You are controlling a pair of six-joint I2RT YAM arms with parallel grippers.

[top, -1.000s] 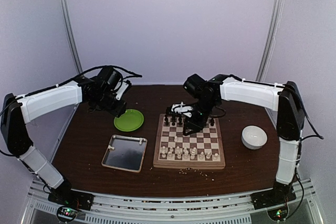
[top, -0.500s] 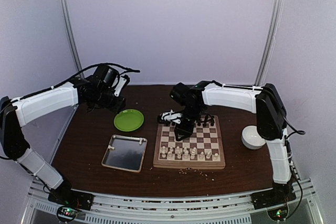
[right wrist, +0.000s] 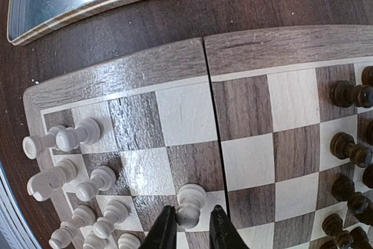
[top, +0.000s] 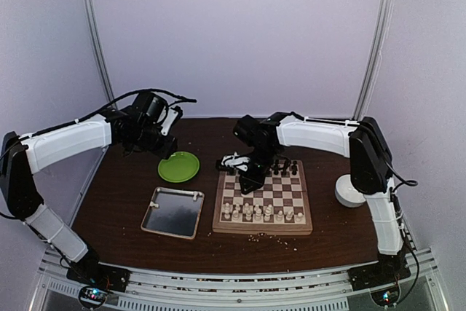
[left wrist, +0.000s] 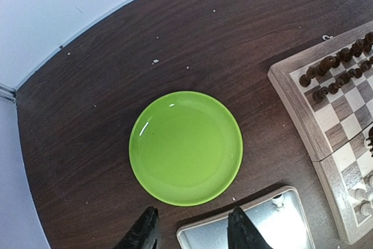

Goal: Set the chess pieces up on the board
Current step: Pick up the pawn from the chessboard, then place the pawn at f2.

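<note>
The board [top: 262, 231] lies mid-table, with white chess pieces [top: 262, 213] along its near rows and dark ones [top: 280, 169] along the far rows. My right gripper [top: 246, 180] hangs low over the board's far-left part. In the right wrist view its jaws [right wrist: 192, 231] straddle the head of a white pawn [right wrist: 190, 198] that stands on a light square beside the board's fold. The left finger touches the pawn and a thin gap shows at the right finger. My left gripper [left wrist: 192, 234] is open and empty, above the table near the green plate [left wrist: 185, 147].
A green plate [top: 179, 167] sits left of the board, with a silver tray [top: 172, 213] nearer to me. A white bowl [top: 352, 190] stands right of the board. Pale crumbs lie along the table's front. White pieces [right wrist: 70, 138] crowd the near side, dark ones [right wrist: 349, 94] the far side.
My right arm swung left across the board's far side, and its jaws narrowed around the white pawn. The left arm barely shifted.
</note>
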